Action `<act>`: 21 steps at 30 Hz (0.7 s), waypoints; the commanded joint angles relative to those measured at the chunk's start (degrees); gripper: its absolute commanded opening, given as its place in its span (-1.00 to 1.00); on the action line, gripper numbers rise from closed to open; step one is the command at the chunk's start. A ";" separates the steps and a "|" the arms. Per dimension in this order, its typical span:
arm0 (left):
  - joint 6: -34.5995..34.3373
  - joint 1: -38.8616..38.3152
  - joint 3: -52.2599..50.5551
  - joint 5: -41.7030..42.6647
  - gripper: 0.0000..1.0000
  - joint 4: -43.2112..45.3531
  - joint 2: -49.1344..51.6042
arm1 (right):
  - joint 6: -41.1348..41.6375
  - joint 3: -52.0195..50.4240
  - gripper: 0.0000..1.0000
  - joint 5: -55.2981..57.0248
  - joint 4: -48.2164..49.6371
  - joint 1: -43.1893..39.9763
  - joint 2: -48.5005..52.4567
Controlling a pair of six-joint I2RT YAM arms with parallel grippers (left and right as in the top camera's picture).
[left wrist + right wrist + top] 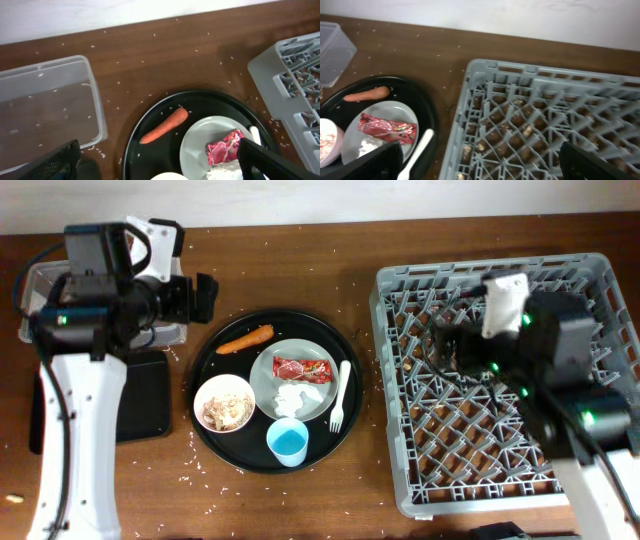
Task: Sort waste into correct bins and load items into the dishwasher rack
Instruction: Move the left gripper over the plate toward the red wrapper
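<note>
A round black tray holds an orange carrot [245,340], a white plate [300,386] with a red wrapper [303,368] and a white tissue [290,400], a white fork [340,395], a small bowl [224,402] of rice scraps, and a blue cup [288,442]. My left gripper [205,295] is open and empty above the tray's far left edge; in the left wrist view [160,167] the carrot [165,125] and wrapper [225,147] lie between its fingers. My right gripper [445,340] is open and empty over the grey dishwasher rack [500,470], near its left wall [482,165].
The clear box [45,105] stands at the back left, partly hidden under my left arm in the overhead view [40,280]. The shallow black tray [140,395] lies left of the round black tray [215,350]. Rice grains are scattered over the wooden table.
</note>
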 commanded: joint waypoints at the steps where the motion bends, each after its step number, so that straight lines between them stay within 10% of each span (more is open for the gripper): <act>1: 0.07 0.02 1.49 2.67 0.98 -0.48 2.14 | -0.33 1.22 0.97 -10.62 -0.44 -0.20 5.62; 10: 0.20 -1.31 1.49 9.07 0.98 -0.85 5.77 | -0.33 1.27 0.98 -24.39 1.53 -0.24 10.43; 21: 2.89 -19.52 1.49 -12.59 0.98 -6.97 25.18 | -0.31 3.93 1.00 4.87 -8.94 -0.28 -5.03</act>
